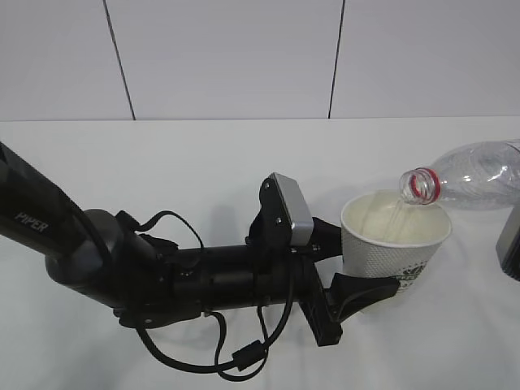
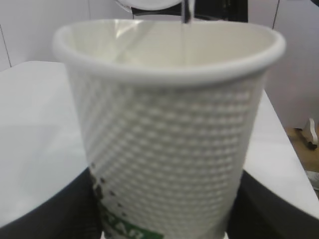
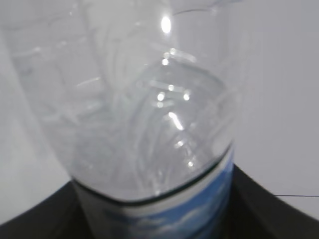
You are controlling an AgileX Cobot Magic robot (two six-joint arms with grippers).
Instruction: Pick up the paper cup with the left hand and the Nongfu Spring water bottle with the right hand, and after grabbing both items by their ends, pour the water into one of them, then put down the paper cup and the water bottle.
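Observation:
My left gripper (image 1: 361, 264) is shut on the white paper cup (image 1: 396, 244), one black finger on each side of its lower body. The cup stands upright with its green logo low on the side. In the left wrist view the cup (image 2: 169, 144) fills the frame between the fingers (image 2: 47, 214). The clear Nongfu Spring water bottle (image 1: 479, 175) lies tilted, its red-ringed mouth (image 1: 418, 185) over the cup's far rim. A thin stream of water (image 2: 185, 15) falls into the cup. My right gripper (image 3: 154, 219) is shut on the bottle (image 3: 144, 109) at its label.
The white table (image 1: 203, 171) runs back to a white panelled wall (image 1: 227, 57). Loose black cables (image 1: 236, 357) hang under the left arm. Part of the right hand (image 1: 510, 244) shows at the right edge. The table's right edge (image 2: 286, 149) drops to the floor.

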